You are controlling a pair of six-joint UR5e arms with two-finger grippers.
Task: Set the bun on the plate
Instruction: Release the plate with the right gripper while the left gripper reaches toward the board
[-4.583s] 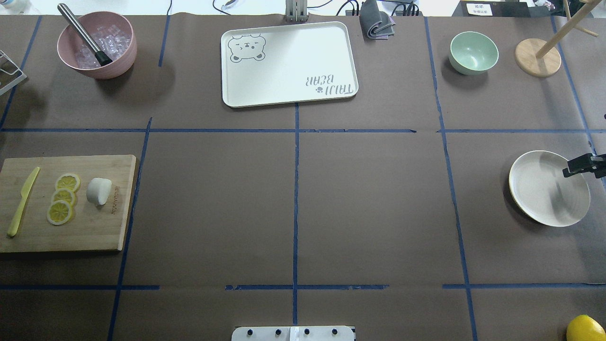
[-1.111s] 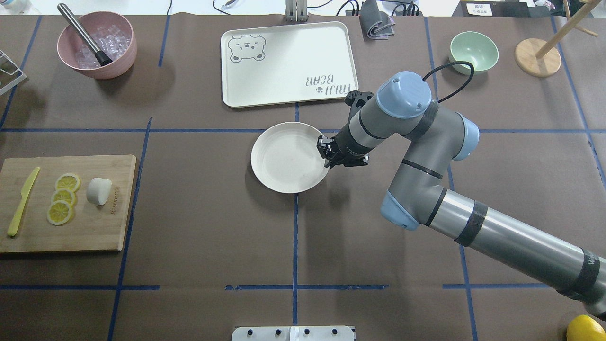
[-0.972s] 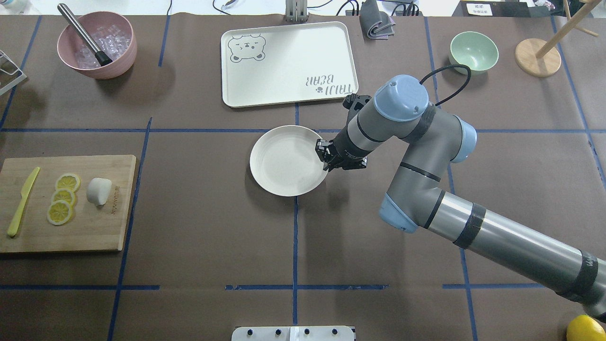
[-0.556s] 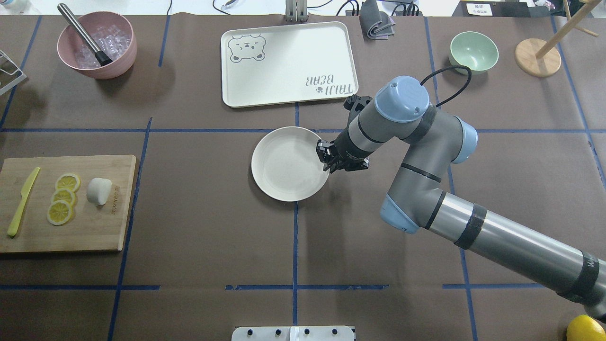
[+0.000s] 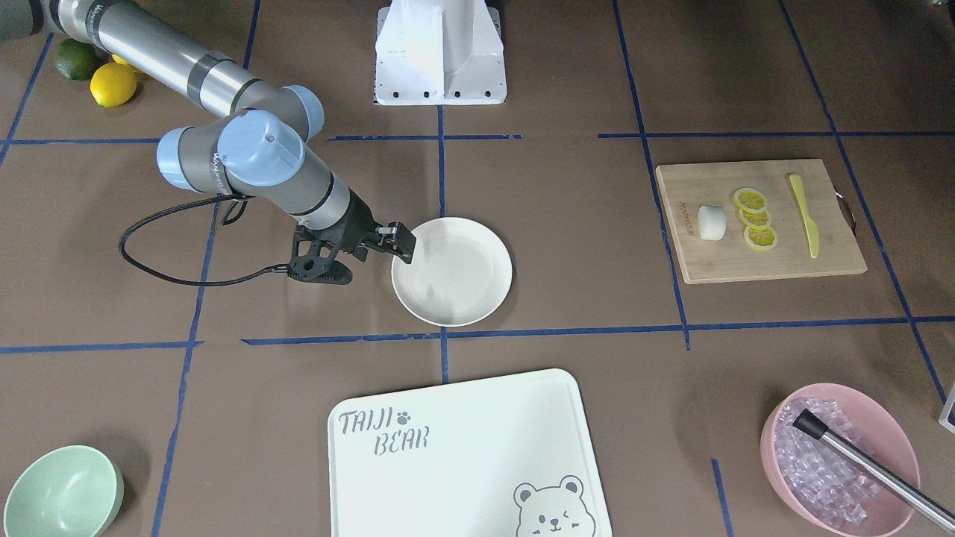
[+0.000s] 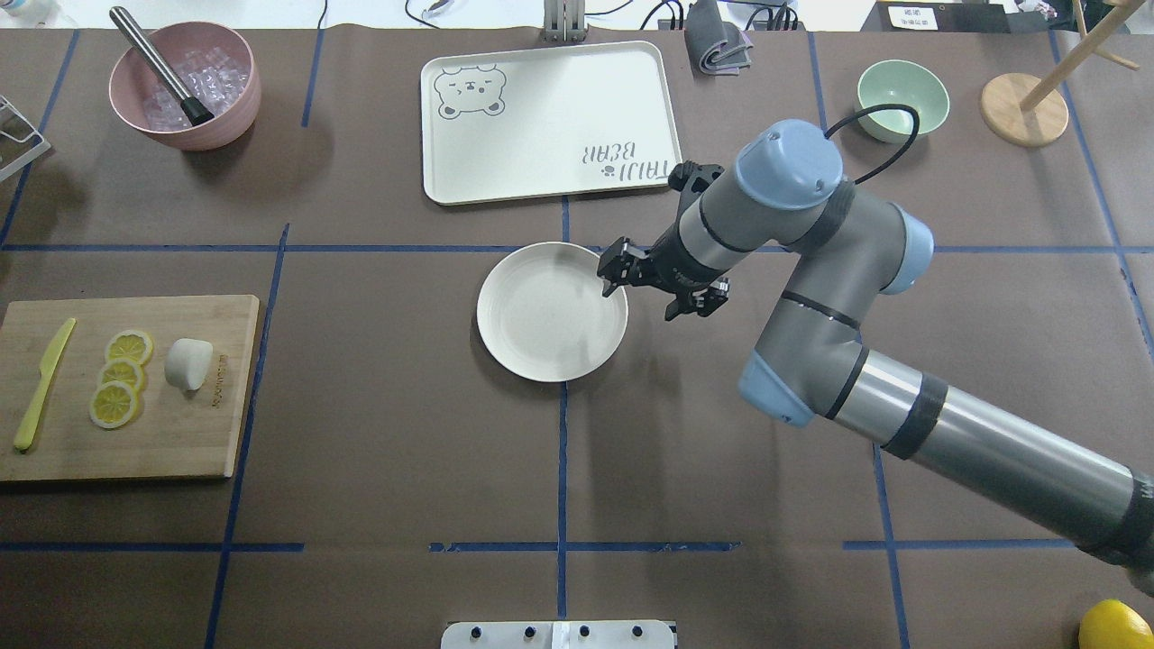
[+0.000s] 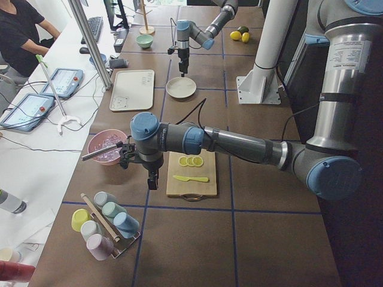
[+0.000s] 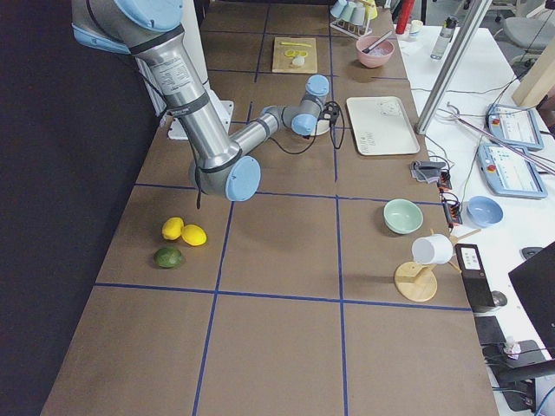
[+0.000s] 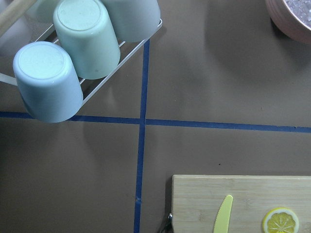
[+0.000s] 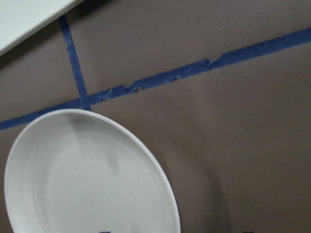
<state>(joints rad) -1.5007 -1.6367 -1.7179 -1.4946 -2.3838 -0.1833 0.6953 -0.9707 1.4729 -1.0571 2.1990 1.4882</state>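
The bun is a small white lump lying on the wooden cutting board at the left, beside the lemon slices. The cream plate lies flat in the middle of the table. My right gripper hangs open just off the plate's right rim, holding nothing. In the right wrist view the plate fills the lower left. My left gripper hovers near the board's outer end, seen only from the side; I cannot tell its state.
A yellow knife lies on the board. The bear-printed board sits behind the plate. A pink bowl of ice stands far left, a green bowl far right, and a cup rack lies under the left wrist.
The right arm carried the plate from the table's right side to the centre. Since half a second ago its gripper has opened and drawn back from the rim.
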